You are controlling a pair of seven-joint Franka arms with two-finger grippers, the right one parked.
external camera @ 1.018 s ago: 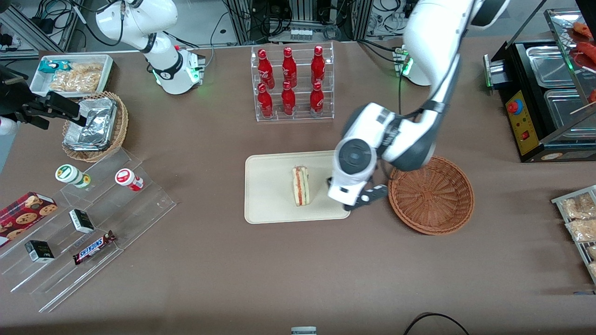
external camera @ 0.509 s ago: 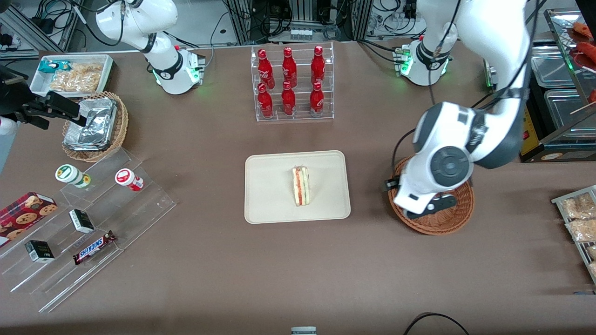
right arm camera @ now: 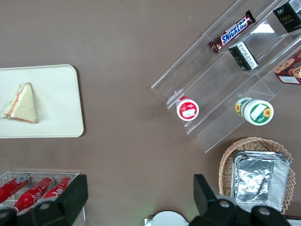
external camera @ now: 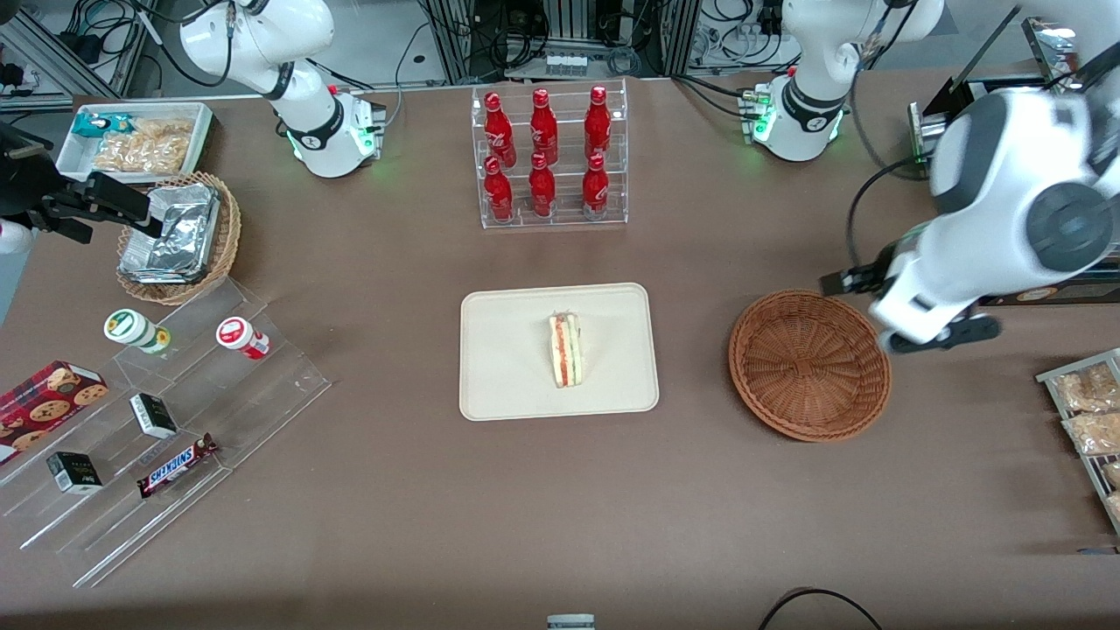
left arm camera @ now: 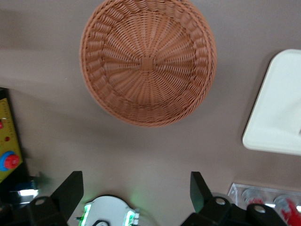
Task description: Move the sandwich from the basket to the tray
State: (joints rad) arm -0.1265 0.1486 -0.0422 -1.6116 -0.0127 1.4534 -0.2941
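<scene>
The sandwich (external camera: 565,350) stands on its edge on the cream tray (external camera: 507,376), with its red and green filling toward the front camera. It also shows in the right wrist view as the sandwich (right arm camera: 21,103) on the tray (right arm camera: 56,94). The reddish-brown basket (external camera: 809,363) is empty, and the left wrist view looks down into the basket (left arm camera: 148,61) beside a corner of the tray (left arm camera: 282,117). The left arm's gripper (external camera: 901,308) hangs open and empty above the table, just past the basket's rim toward the working arm's end. Its fingers (left arm camera: 70,192) are wide apart around the gripper (left arm camera: 136,190).
A clear rack of red bottles (external camera: 547,153) stands farther from the camera than the tray. A black food warmer (external camera: 1024,201) and a rack of snack bags (external camera: 1089,411) are close to the gripper. A tan basket of foil packets (external camera: 175,236), a white bin (external camera: 136,140) and stepped acrylic shelves (external camera: 175,420) lie toward the parked arm's end.
The gripper swung from the tray's edge, across the basket, to the working arm's end of the table. The sandwich stayed on the tray.
</scene>
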